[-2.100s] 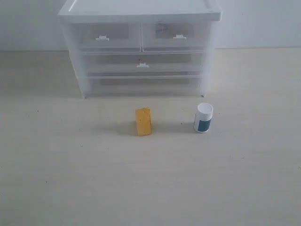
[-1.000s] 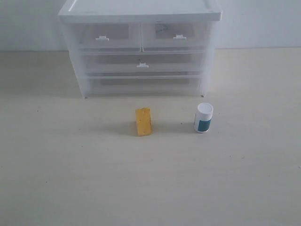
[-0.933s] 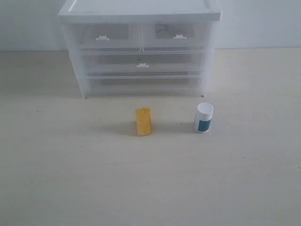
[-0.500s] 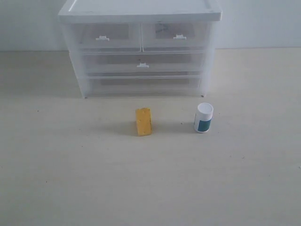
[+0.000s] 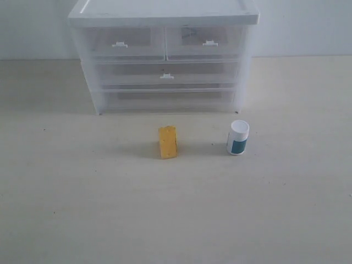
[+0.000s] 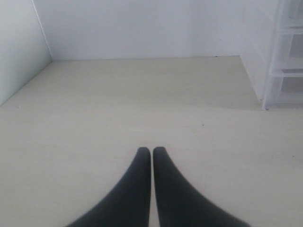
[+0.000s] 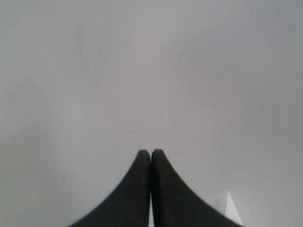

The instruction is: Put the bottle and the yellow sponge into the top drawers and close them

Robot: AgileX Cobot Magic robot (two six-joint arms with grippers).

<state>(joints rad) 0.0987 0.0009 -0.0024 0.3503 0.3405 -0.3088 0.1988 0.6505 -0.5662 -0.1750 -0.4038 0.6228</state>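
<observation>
Nothing looks begun: the left gripper [image 6: 151, 150] and right gripper [image 7: 150, 152], black pincers, each have fingers pressed together on nothing. On the pale table [image 5: 82, 209] the small orange-yellow block, the yellow sponge [image 5: 168, 142], stands upright, the squat white-capped, teal-labelled bottle [image 5: 238, 137] well apart on the right arm's side. Behind, the white-topped translucent cabinet [image 5: 165, 11] has its clear plastic top drawers [image 5: 132, 47] shut; one needs pulling open first. Nothing blocks the approach.

A pale cream tabletop [image 5: 82, 209] carries a white-topped translucent plastic drawer cabinet [image 5: 165, 55], a small orange-yellow sponge block [image 5: 168, 142] and a squat white-capped, teal-labelled bottle [image 5: 237, 137]. The tabletop spreads beneath the left pincer [image 6: 151, 150], whose tips are pressed together. The cabinet stands well beyond them.
</observation>
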